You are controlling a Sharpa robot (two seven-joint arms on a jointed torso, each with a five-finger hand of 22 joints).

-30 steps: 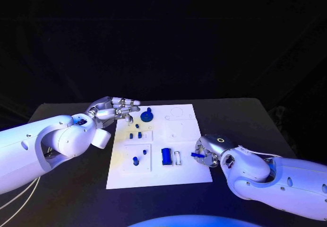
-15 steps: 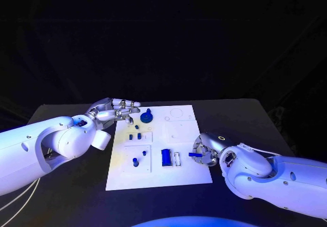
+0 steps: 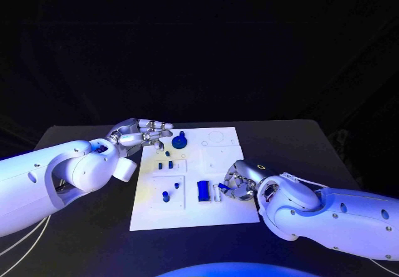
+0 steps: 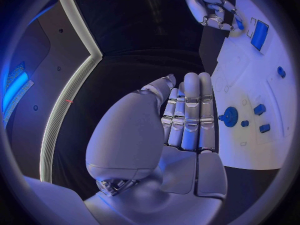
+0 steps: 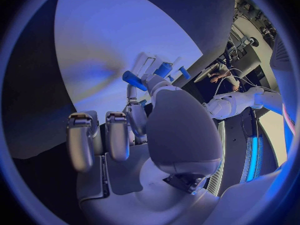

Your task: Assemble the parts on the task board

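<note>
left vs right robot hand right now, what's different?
The left robot hand holds nothing and sits at the far left edge of the white rectangular task board, fingers straight and together in the left wrist view. The right robot hand pinches a small blue part and sits over the board's near right side, beside the blue rectangular block. Both are silver, on white arms.

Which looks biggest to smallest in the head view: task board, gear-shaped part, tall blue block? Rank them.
1. task board, by far the largest.
2. tall blue block near the right hand.
3. gear-shaped part, close to the block; it lies farther from the camera, so this order is unsure.
</note>
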